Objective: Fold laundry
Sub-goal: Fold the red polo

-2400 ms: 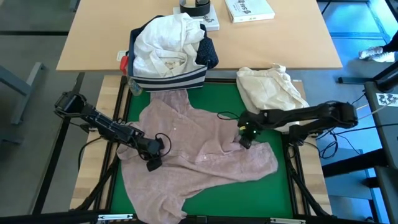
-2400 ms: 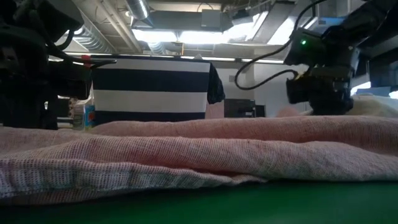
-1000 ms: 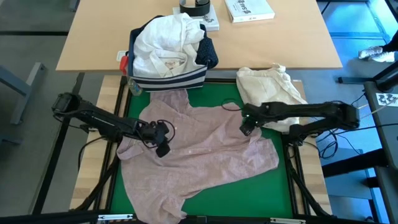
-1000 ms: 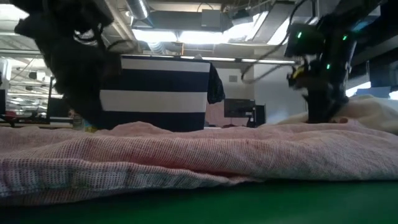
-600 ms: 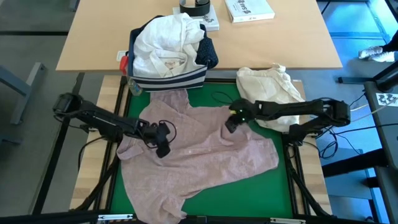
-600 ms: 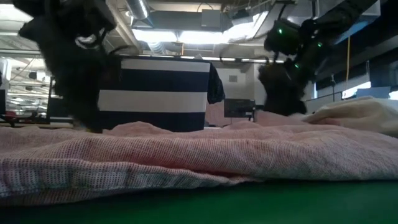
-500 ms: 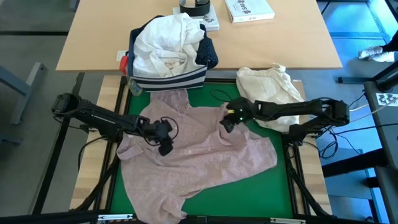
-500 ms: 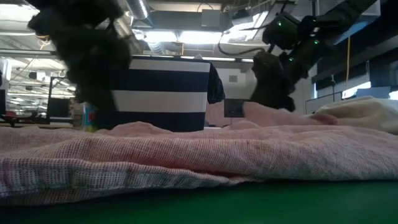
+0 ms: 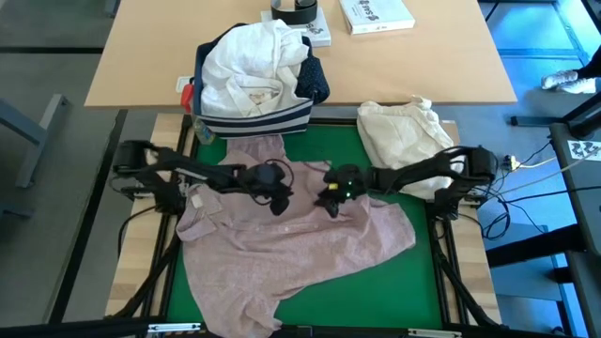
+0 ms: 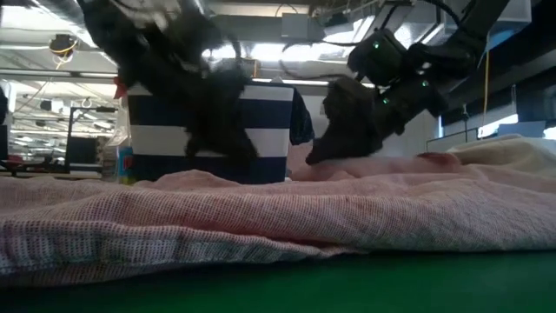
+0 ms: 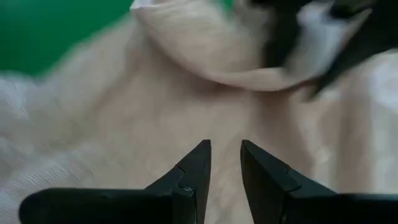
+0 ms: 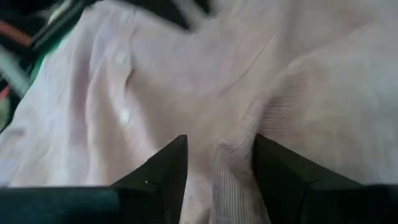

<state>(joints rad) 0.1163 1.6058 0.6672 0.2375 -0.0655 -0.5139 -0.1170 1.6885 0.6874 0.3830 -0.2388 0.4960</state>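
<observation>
The pale pink top lies spread out on the green mat, and its near folds fill the low view. My two grippers stand close together over its middle. My left gripper hovers just above the cloth with a narrow gap between its fingers and nothing in it. My right gripper slants down onto the top from the right and is part open around a raised ridge of it. White garments are heaped in the striped bin. My right gripper has a raised ridge of the pink top's ribbed cloth between its two fingers. They come slanting down from the table's right side. The cloth around the ridge lies slack on the mat. How many layers the ridge holds I cannot tell.
A navy bin with white stripes stands at the mat's far edge. A cream cloth bundle lies at the far right corner. A book and a tape roll sit on the wooden table behind.
My left gripper has swept over the top toward the table's right, to its middle. My right gripper has gone toward the table's left and tipped from pointing down to a slant, drawing the top's right part a little inward. The two now stand close together.
</observation>
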